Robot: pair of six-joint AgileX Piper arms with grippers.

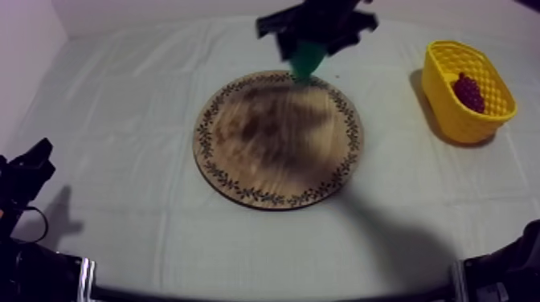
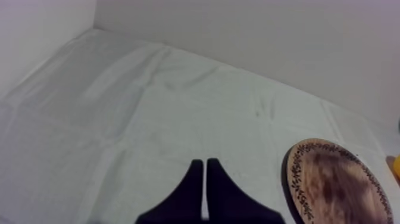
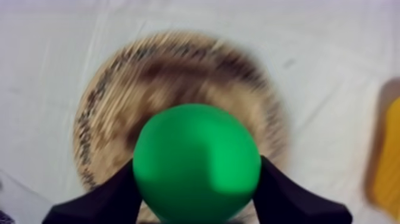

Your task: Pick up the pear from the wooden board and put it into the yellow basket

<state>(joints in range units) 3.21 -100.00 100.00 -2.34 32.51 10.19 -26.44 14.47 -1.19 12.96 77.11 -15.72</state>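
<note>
Pear [image 3: 196,161]: green and round. We have it between the two black fingers of our right gripper [image 3: 196,182], one finger against each flank. In the top view it hangs under that gripper, over the far rim of the board.

Right gripper: closed round the pear, with its fingers [image 3: 107,199] spread only as wide as the fruit's body and touching it on both sides. The arm comes in from the far right of the table.

Wooden board [image 1: 277,140]: round with a patterned rim, lying flat on the cloth directly beneath the right gripper. We cannot tell how far the pear is off its surface.

Yellow basket [image 1: 450,120]: upright on the cloth, well apart from the right gripper and off to the side, past the board's edge.

Grapes [image 1: 468,91]: a dark red bunch lying inside the basket.

Left gripper [image 2: 204,162]: both fingers lie together as a narrow wedge with nothing between them. It sits low at our left side of the table, well apart from the right gripper and the pear. The board's rim is well off from it on one side.

Cloth [image 1: 120,120]: grey-white and creased, spread out beyond the left gripper's tips to the wall.
</note>
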